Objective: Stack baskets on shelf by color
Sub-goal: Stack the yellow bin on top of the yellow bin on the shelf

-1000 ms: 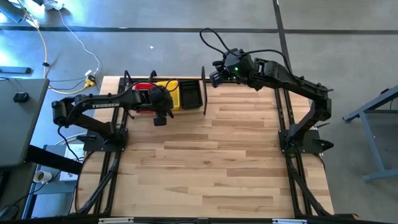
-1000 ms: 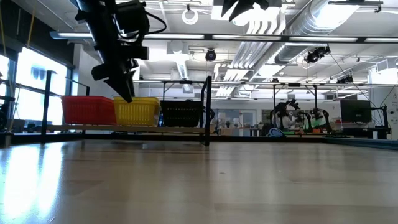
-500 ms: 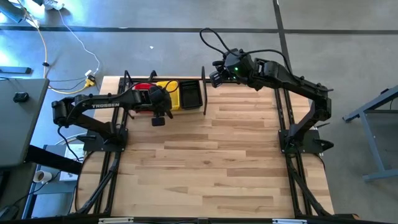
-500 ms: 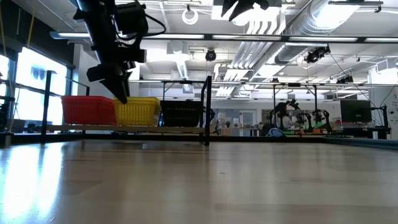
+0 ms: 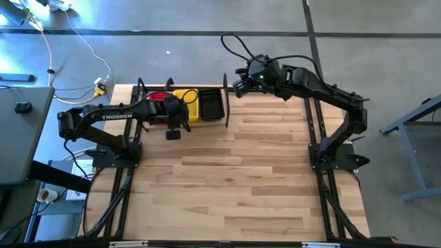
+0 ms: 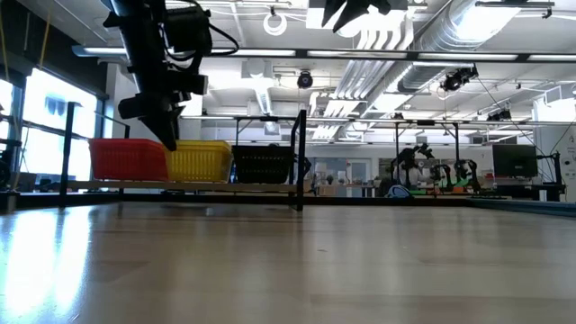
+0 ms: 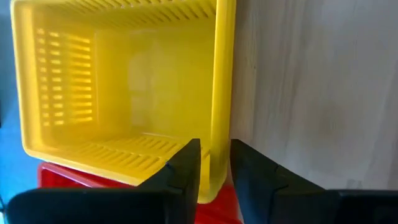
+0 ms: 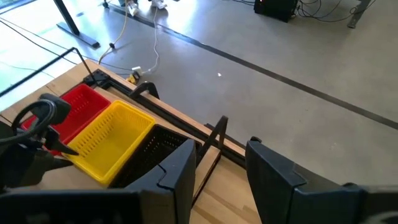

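left gripper [image 7: 214,163] over near edge of yellow basket [image 7: 124,81], fingers narrowly parted, rim held; basket wall runs into gap, rim is between tips. yellow basket sits on shelf [image 5: 225,96] between red basket [image 5: 157,97] and black basket [image 5: 211,103]. left arm nearer. right gripper [image 8: 221,165] hovers above shelf end, fingers apart, empty.

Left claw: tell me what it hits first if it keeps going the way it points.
Probably the yellow basket: the left claw points down with that basket's near wall between its fingers, red basket alongside. Depth is unclear.
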